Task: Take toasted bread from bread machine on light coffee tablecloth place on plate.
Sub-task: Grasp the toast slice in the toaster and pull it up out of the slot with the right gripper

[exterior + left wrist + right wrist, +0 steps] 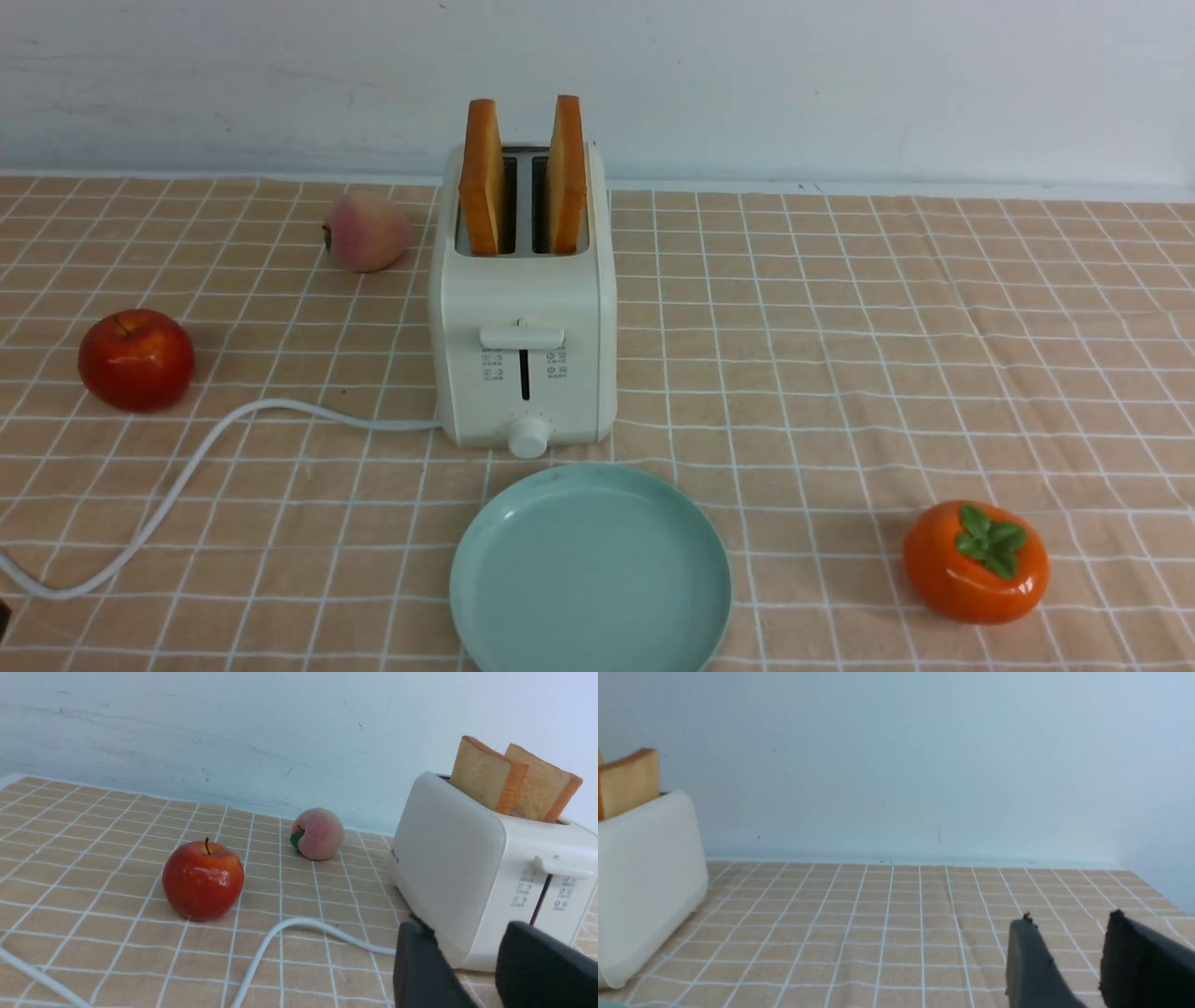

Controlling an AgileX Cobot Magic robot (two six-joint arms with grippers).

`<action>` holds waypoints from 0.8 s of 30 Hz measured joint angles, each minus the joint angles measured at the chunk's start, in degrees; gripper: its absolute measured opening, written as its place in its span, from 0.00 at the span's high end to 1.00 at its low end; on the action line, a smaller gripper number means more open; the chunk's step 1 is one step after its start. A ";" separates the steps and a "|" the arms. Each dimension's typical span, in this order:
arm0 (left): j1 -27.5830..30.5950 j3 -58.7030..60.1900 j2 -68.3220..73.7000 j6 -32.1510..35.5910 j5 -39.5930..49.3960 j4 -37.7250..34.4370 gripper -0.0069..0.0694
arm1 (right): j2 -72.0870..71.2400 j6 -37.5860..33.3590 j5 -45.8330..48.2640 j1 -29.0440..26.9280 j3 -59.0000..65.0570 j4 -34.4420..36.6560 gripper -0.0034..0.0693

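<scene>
Since both slices stand in their slots and the plate (pixel 590 569) is bare, I judge the task to be at its first step: the approach to the bread. Working from my left: my left gripper (pixel 467 952) has its jaws parted on nothing, well above the light coffee tablecloth (pixel 840 373) and close to the bread machine (pixel 523 364), with a red apple (pixel 136 359), a white cord (pixel 187 467) and a peach (pixel 366 231) nearby. The toasted bread stands upright in the machine, left slice (pixel 483 177) and right slice (pixel 567 175) each protruding well above its slot. The plate lies just in front of the knob. Further right sits a persimmon (pixel 975 560) (not a task item). My right gripper (pixel 1069 938) is likewise spread and empty, well off the machine's right side. Next move, as I judge it: raise one gripper above a slice, align the jaws across its faces, close on the exposed top, lift straight up.
</scene>
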 joint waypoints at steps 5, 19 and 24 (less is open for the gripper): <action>0.11 0.00 0.00 -0.64 -11.17 0.22 0.59 | 0.00 5.92 -9.60 0.00 0.00 1.29 0.62; 0.11 -38.35 15.39 -7.94 -19.88 -7.94 0.59 | 14.45 16.27 -15.89 0.00 -36.83 6.76 0.62; 0.11 -58.12 29.43 -5.23 6.64 -7.39 0.59 | 28.15 16.27 2.25 0.00 -56.35 4.52 0.62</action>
